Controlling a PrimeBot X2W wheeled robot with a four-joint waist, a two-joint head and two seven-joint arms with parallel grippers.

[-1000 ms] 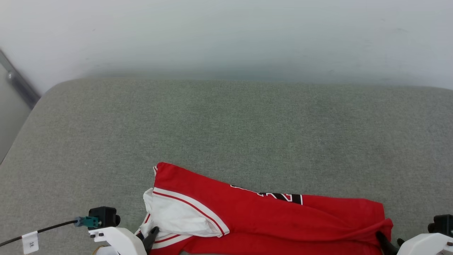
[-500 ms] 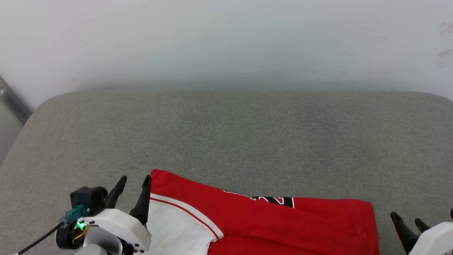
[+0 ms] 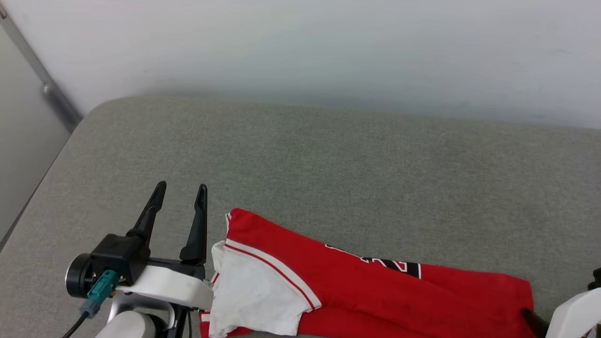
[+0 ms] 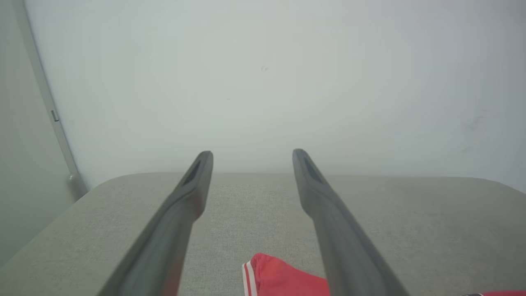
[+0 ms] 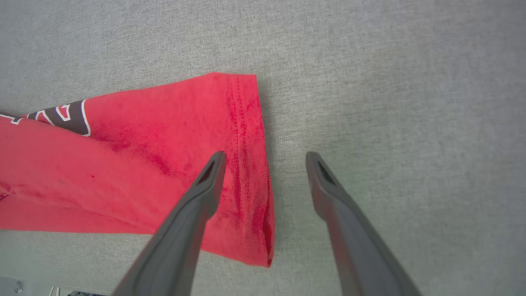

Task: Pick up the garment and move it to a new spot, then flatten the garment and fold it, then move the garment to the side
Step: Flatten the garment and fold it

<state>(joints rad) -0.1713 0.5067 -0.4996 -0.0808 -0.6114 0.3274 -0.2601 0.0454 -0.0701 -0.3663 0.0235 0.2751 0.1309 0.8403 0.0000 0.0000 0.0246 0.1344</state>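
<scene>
A bare lab-like room: grey fabric-covered surface (image 3: 328, 155) against a plain white wall (image 3: 328, 42).

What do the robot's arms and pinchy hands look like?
Each end effector has two long, dark grey fingers that taper to slim tips, as on the left end effector and the right end effector. The left wrist has a smooth white shell, a black boxy block and a teal plug with a black cable. The right arm's shell is white too.

Smooth white wrist shell (image 3: 164, 287), black camera block (image 3: 119, 256), teal cable plug (image 3: 101, 287), left claw (image 3: 182, 186) with long dark fingers (image 3: 197, 230)
</scene>
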